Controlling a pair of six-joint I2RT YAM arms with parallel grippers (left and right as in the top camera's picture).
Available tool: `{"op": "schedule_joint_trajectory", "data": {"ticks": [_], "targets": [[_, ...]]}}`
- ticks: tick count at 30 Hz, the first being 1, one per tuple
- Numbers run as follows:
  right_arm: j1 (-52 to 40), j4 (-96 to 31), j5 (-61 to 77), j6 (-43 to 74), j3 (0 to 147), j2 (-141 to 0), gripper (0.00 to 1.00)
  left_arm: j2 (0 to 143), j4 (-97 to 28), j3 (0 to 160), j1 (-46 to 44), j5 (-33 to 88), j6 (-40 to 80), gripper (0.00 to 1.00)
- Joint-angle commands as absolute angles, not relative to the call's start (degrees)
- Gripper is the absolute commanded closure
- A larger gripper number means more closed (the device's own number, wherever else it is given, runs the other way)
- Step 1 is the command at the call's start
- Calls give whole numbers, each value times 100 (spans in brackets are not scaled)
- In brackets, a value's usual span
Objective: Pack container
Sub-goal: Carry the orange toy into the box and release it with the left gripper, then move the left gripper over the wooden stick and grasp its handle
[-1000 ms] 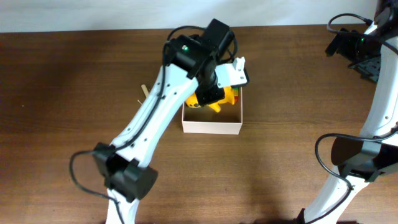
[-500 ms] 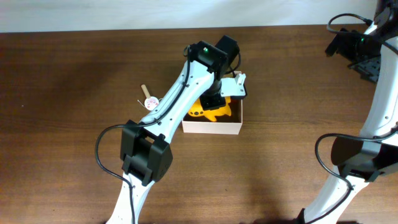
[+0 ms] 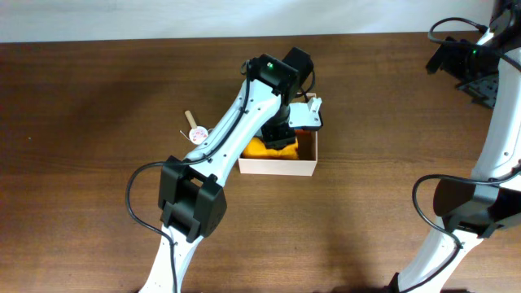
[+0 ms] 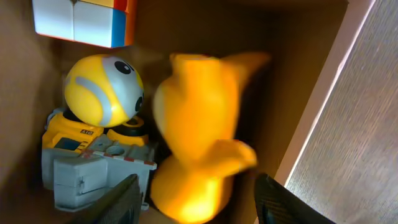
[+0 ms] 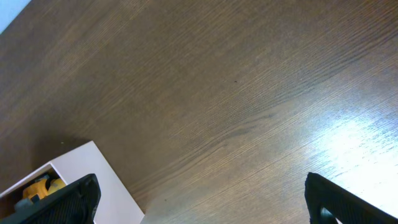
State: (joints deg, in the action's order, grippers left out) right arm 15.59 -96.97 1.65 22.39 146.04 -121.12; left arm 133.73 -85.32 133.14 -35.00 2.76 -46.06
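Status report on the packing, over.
Left gripper open above the container. Yellow toy inside, blurred. Right gripper open, empty, off to the side. Nothing blocking.

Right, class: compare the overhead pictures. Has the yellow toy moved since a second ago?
Yes. The yellow toy has shifted down the picture, toward the container's white front wall. Earlier it sat higher, nearer the far wall.

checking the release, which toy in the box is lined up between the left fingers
The plain orange-yellow toy, blurred, right ahead of the left gripper. The round-headed yellow-and-grey robot and the colour cube sit off to one side.
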Motion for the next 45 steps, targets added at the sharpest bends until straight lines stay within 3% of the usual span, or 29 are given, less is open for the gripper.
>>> {"op": "schedule_joint_trajectory", "data": {"ticks": [1, 11, 12, 14, 19, 23, 28, 45], "targets": [[1540, -9730, 196, 2237, 14615, -12134, 1, 13413, -8549, 13391, -3461, 228, -4657, 41], [1542, -9730, 196, 2237, 14615, -12134, 1, 13115, -8532, 14938, -3269, -480, -2862, 40], [1540, -9730, 196, 2237, 14612, -12134, 1, 13028, -8532, 15144, -3183, -480, -2681, 38], [1540, -9730, 196, 2237, 14615, -12134, 1, 12842, -8538, 15506, -2880, -480, -2171, 17], [1540, -9730, 196, 2237, 14612, -12134, 1, 12748, -8674, 15581, -2099, -569, -1354, 18], [1540, -9730, 196, 2237, 14612, -12134, 1, 12809, -8879, 15395, -1323, -582, -185, 28], [1540, -9730, 193, 2237, 14615, -12134, 1, 13052, -8971, 14853, -548, -89, 709, 29], [1542, -9730, 196, 2237, 14615, -12134, 1, 13413, -6845, 12143, -489, 217, 2875, 30]]}}
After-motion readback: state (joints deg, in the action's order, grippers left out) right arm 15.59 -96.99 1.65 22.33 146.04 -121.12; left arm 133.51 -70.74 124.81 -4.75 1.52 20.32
